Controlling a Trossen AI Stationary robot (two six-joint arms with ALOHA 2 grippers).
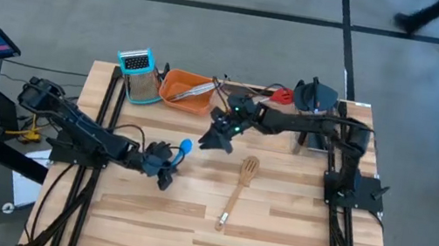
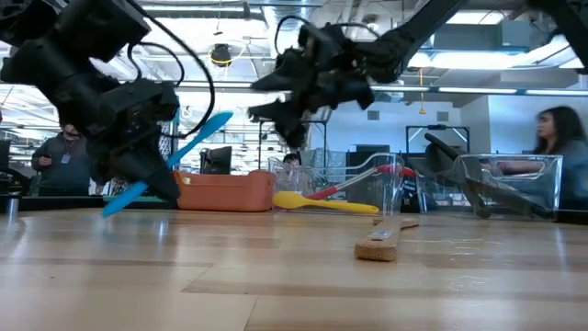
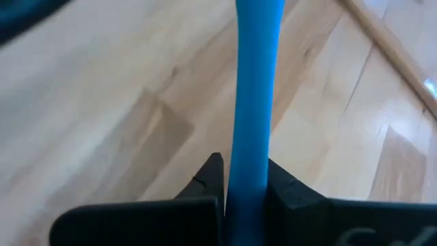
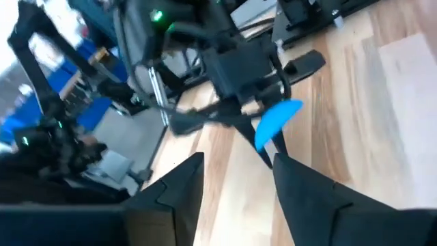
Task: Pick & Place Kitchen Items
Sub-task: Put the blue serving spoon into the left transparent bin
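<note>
On the left side of the table, the left gripper pinches the handle of a blue spoon and holds it up off the wood (the spoon tilts, with its round end high). Near the orange tray at the back, the right gripper hangs in the air with its fingers spread and nothing between them. A wooden fork-like spatula lies flat in the middle, well apart from both grippers.
</note>
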